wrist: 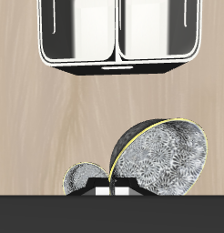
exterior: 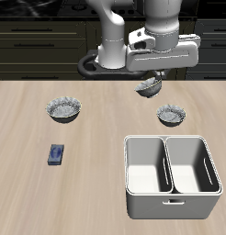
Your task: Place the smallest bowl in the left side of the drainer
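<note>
My gripper [exterior: 152, 81] is shut on the rim of the smallest bowl [exterior: 150, 89], a grey-blue speckled bowl. It hangs tilted in the air above the back of the table. In the wrist view the bowl [wrist: 164, 159] is on its edge, pinched between my fingers, with the gripper [wrist: 114, 187] at its rim. The drainer [exterior: 170, 204] is a light-grey two-compartment tub near the table's front edge, and both compartments are empty. It also shows in the wrist view [wrist: 118, 65], well apart from the held bowl.
The mid-sized speckled bowl [exterior: 172, 115] stands on the table behind the drainer; it shows in the wrist view [wrist: 84, 177] too. The widest speckled bowl [exterior: 64, 111] stands farther off. A small blue object [exterior: 57, 153] lies in front of it.
</note>
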